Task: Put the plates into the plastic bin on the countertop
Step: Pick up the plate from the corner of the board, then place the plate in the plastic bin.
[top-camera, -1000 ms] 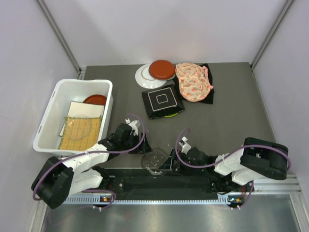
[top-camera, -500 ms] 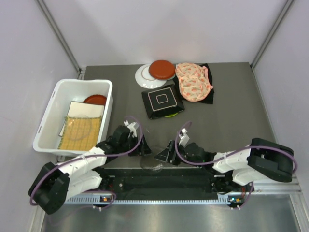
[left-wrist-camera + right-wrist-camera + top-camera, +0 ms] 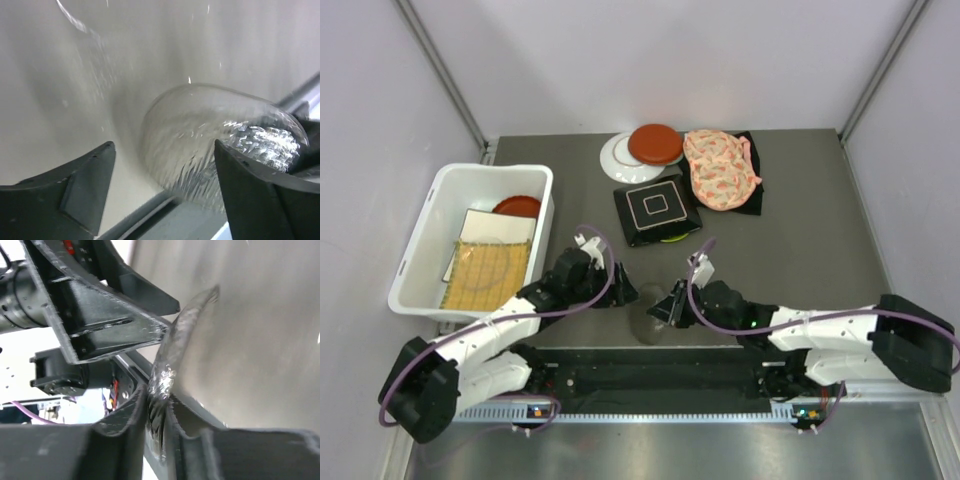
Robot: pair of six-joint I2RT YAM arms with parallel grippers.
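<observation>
Clear ribbed glass plate point(image 3: 172, 357), round, rim pinched in right jaws

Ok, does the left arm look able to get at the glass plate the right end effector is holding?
Probably yes. The left end effector has its jaws open and the clear glass plate sits just ahead between them, nothing in the way. The right end effector pinches only one edge.

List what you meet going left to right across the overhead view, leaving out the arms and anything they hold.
white plastic bin → white plate → red plate → pink floral fabric
</observation>
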